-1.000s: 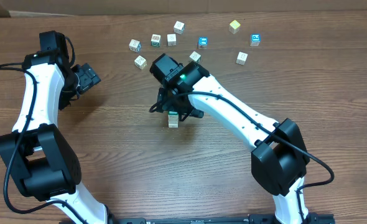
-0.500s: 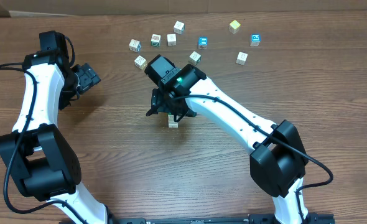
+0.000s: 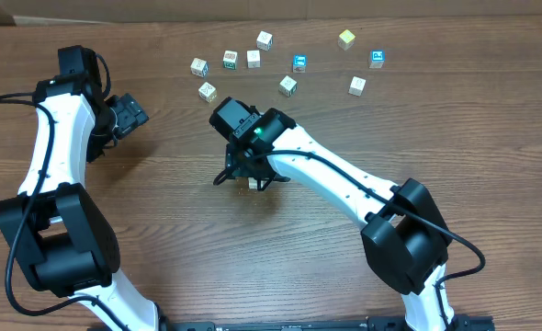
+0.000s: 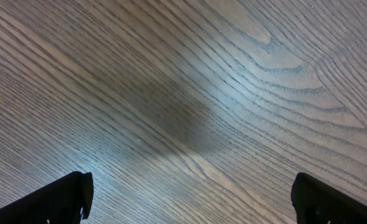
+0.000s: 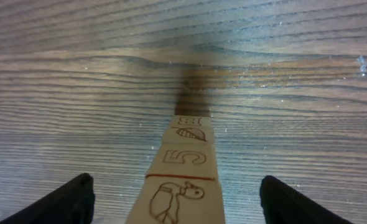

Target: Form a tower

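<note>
Tower [image 5: 183, 171] stands upright near the middle of the surface [image 3: 161, 239], a narrow one-cube-wide stack of pale wooden cubes. The right wrist view shows line drawings and a figure 5 on its near faces, and its edges look fairly well lined up from cube to cube. From overhead it is almost wholly hidden beneath the right claw [image 3: 251, 178], with only a pale sliver showing.

That claw sits over the stack with its jaws spread wide. One dark finger [image 5: 71, 199] is on one side and the other on the opposite side, with bare wood showing in the gap between each finger and the tower's edges. Neither finger touches it.

Around the base the wood is open on all sides. The nearest loose cubes [image 3: 288, 85] lie well apart toward the far edge of the surface, scattered in a loose band. Among them are a yellow-topped one [image 3: 346, 39] and two with bright blue faces [image 3: 377, 58].

The left claw [image 3: 135, 117] is far off at the left side, well apart from both the tower and the cubes. Its jaws are fully wide, and its wrist view shows only bare wood grain between the fingertips.
</note>
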Tool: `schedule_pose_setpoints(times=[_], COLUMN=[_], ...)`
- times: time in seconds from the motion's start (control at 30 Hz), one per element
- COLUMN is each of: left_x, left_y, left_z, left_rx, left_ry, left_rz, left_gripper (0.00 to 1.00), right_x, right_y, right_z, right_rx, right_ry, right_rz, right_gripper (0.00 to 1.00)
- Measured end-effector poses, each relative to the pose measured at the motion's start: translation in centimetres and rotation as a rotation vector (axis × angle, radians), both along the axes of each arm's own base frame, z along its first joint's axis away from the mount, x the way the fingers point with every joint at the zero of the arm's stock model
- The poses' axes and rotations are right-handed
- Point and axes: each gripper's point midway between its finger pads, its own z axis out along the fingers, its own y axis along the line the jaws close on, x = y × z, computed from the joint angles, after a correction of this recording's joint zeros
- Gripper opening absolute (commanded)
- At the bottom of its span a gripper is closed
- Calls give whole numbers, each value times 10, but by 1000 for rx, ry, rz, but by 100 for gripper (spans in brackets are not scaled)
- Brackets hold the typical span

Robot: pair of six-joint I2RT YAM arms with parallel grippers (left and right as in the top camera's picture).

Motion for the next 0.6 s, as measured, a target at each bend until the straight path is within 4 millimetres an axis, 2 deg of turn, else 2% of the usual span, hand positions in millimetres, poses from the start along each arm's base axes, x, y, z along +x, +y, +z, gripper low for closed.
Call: schedule_pose_setpoints(times=[0.23, 0.6], left_x=[0, 0], left_y=[0, 0], left_z=[0, 0], left_rx=[0, 0], left_ry=[0, 0], left_rz=[0, 0], left_gripper=[100, 100], right_x=[5, 2], right_y=[-4, -2], right_z=[1, 1], right_rx=[-24, -52], right_ry=[-27, -56], right_rz=[-10, 5], right_gripper=[69, 70])
